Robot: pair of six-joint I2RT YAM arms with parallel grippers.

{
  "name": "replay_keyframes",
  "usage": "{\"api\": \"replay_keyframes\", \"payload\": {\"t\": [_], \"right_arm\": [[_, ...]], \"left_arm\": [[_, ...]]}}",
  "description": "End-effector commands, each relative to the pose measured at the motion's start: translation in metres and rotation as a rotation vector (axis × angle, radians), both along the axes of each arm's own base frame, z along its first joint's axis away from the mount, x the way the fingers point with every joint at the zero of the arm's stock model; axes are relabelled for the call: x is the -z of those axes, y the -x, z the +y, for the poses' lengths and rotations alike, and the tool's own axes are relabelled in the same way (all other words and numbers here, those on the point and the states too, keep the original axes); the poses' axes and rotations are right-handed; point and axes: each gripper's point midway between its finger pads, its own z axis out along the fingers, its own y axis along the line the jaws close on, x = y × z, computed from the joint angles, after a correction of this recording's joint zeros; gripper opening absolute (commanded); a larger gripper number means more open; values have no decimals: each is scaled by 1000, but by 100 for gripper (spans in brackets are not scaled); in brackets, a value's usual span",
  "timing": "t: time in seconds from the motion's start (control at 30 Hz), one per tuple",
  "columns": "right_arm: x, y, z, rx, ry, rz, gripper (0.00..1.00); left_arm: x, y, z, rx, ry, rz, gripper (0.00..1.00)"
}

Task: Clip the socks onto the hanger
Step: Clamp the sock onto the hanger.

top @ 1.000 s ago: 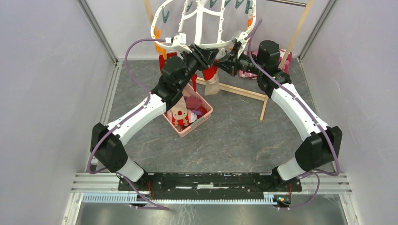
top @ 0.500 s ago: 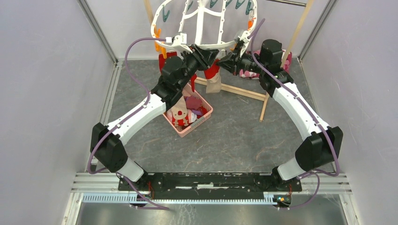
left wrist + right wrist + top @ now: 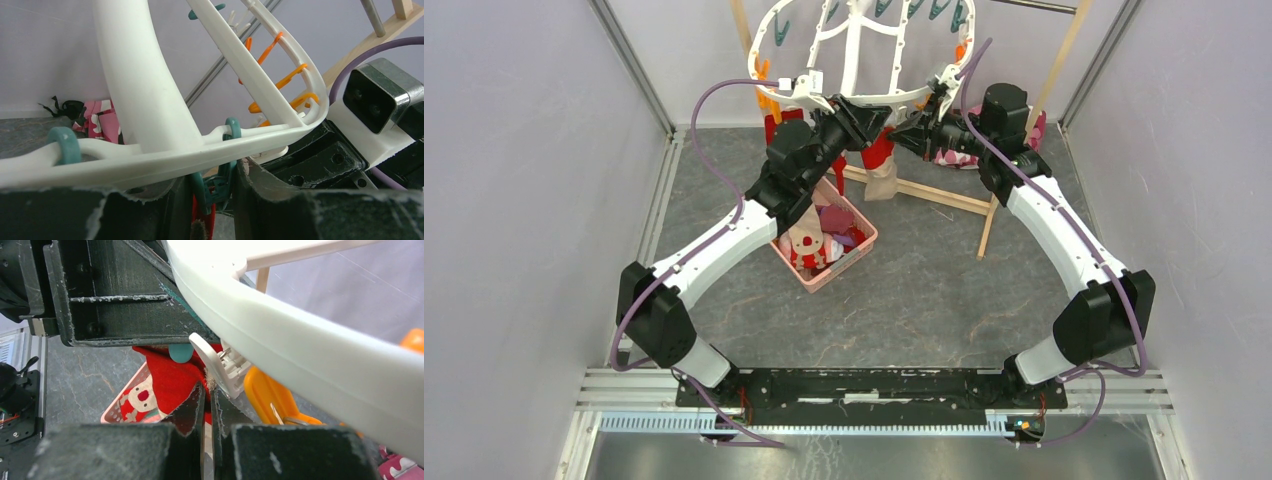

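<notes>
The white hanger (image 3: 852, 52) hangs at the back, its rim (image 3: 135, 85) just above both grippers. My left gripper (image 3: 212, 177) (image 3: 871, 110) is shut on a teal peg (image 3: 218, 186) under the rim, a finger pressing on each side of it. A red sock (image 3: 202, 220) (image 3: 877, 154) with a beige end hangs below that peg. My right gripper (image 3: 207, 390) (image 3: 908, 128) is shut on the top edge of this red sock (image 3: 170, 372), close to the teal peg (image 3: 181, 352). More socks (image 3: 822, 232) lie in the pink basket (image 3: 852, 262).
An orange peg (image 3: 270, 395) and a white clip (image 3: 220, 365) hang right beside my right fingers. A wooden rack (image 3: 944, 196) stands behind the basket, and a pink patterned cloth (image 3: 948, 155) lies at the back right. Another red sock (image 3: 774, 128) hangs on the hanger's left side.
My right arm has shifted slightly toward the back right, still holding the sock. The left arm and the hanger have barely moved.
</notes>
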Motion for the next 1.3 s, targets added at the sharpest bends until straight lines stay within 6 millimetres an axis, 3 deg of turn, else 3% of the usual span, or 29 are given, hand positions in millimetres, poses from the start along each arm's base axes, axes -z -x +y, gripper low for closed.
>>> {"api": "replay_keyframes", "payload": {"t": [0.0,0.67,1.27], "right_arm": [[-29,4,1,-18,-42,-48,0],[-34,5,-1,1,-86,-15,0],[-24,4,0,15,-114,94,0]], "left_arm": [[-30,12,1,36,12,-117,2],[-21,11,0,35,-18,-133,2],[-20,11,-3,50,-31,-164,2]]}}
